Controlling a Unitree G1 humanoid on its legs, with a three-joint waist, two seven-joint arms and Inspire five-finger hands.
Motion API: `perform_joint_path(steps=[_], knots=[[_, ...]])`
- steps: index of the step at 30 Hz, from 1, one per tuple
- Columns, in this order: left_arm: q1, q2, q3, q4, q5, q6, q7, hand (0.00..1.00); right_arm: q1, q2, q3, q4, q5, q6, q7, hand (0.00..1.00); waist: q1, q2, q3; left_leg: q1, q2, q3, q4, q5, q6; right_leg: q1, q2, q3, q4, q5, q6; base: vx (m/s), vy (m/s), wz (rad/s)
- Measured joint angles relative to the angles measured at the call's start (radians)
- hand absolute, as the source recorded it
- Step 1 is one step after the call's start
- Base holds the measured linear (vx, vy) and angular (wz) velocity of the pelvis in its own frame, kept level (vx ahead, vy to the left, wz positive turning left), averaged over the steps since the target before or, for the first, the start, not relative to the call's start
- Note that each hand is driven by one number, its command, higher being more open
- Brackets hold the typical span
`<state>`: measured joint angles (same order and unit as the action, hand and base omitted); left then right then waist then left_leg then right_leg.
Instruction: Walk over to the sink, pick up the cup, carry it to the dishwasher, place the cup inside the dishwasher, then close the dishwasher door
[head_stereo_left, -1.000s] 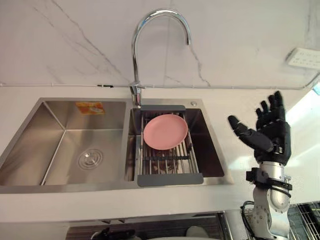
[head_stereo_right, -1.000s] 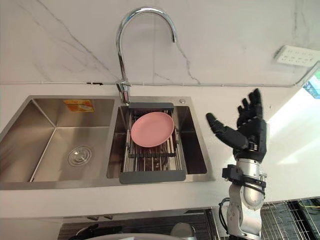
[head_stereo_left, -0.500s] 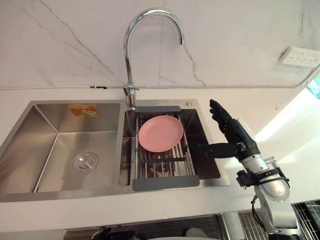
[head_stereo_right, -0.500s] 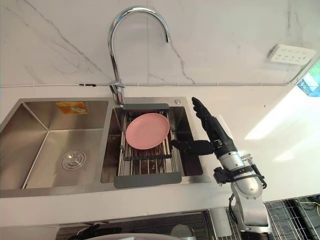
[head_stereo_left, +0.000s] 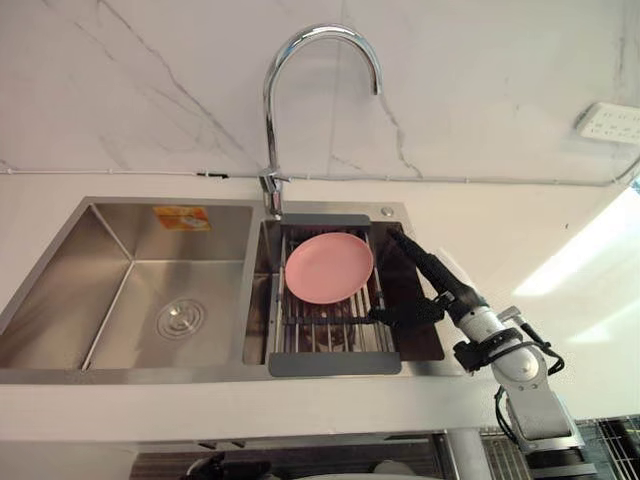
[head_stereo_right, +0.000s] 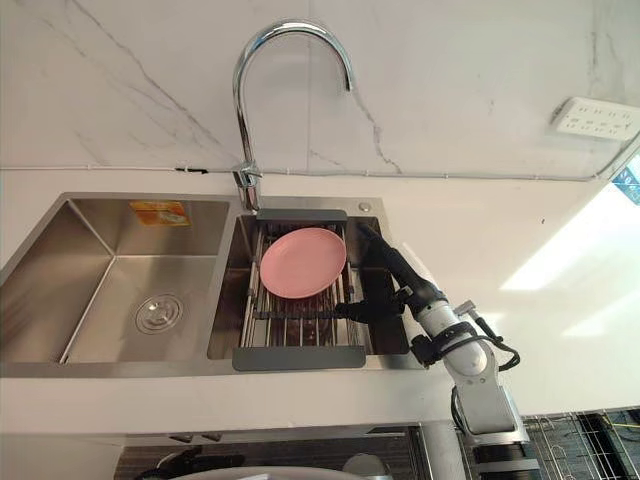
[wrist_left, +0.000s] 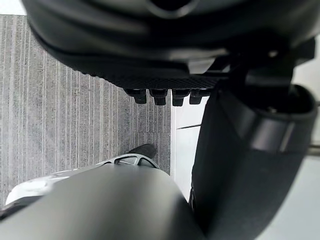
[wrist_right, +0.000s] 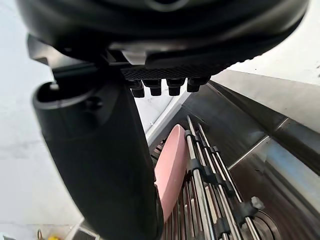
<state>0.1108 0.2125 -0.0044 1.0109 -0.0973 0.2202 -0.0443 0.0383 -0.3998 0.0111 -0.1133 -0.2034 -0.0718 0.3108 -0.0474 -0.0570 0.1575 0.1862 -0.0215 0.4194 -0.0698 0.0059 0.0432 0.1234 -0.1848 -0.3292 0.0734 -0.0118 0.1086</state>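
Lying face up on the drain rack (head_stereo_left: 335, 362) just in front of the faucet (head_stereo_left: 272, 110), in the right basin of the sink (head_stereo_left: 110, 225), is a pink plate (head_stereo_left: 329, 267) rather than a cup. The right hand (head_stereo_left: 440, 290) hangs to the faucet's right, just beside the rack, fingers straight and thumb spread, the plate's rim facing its palm. It looks clearly the nearer. The left hand (wrist_left: 165, 50), relaxed and empty, is over the floor (wrist_left: 75, 100)

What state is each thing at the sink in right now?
Faucet: off, no water running.
Plate: lying on the rack, not held.
Rack: sitting in the sink's right half.
Right hand: open, low beside the rack.
Left hand: open, holding nothing.
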Motion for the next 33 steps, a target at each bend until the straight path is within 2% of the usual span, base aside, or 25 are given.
perform_joint_path(steps=[5, 11, 18, 33], knots=[[0.001, -0.009, 0.000, 0.000, 0.000, 0.000, 0.000, 1.00, -0.043, -0.013, 0.016, 0.048, -0.082, -0.012, -0.002, 1.00, 0.004, 0.020, -0.007, -0.004, 0.000, 0.000, -0.012, 0.011, 0.002, 0.003, 0.009, 0.000, -0.031, 0.019, -0.001, 0.00, 0.000, 0.00], [0.001, -0.009, 0.001, -0.003, 0.001, 0.000, -0.002, 1.00, -0.069, -0.024, 0.052, 0.070, -0.146, -0.018, -0.010, 1.00, 0.007, 0.020, -0.007, -0.005, 0.004, 0.000, -0.015, 0.015, 0.000, 0.014, 0.018, 0.000, -0.060, 0.033, -0.003, 0.00, 0.000, 0.00], [0.005, -0.009, 0.001, -0.014, 0.001, 0.001, -0.003, 1.00, -0.099, -0.024, 0.084, 0.104, -0.233, -0.051, -0.060, 1.00, 0.012, 0.020, -0.007, -0.011, 0.004, -0.001, -0.015, 0.016, 0.000, 0.016, 0.021, 0.001, -0.077, 0.041, -0.004, 0.00, 0.000, 0.00], [0.008, -0.020, 0.001, -0.044, 0.017, 0.001, -0.004, 1.00, -0.182, -0.021, 0.157, 0.223, -0.389, -0.072, -0.133, 1.00, 0.043, 0.024, -0.002, -0.019, 0.003, -0.025, -0.015, 0.018, -0.001, 0.033, 0.026, -0.025, -0.100, 0.048, -0.005, 0.01, -0.008, 0.05]])
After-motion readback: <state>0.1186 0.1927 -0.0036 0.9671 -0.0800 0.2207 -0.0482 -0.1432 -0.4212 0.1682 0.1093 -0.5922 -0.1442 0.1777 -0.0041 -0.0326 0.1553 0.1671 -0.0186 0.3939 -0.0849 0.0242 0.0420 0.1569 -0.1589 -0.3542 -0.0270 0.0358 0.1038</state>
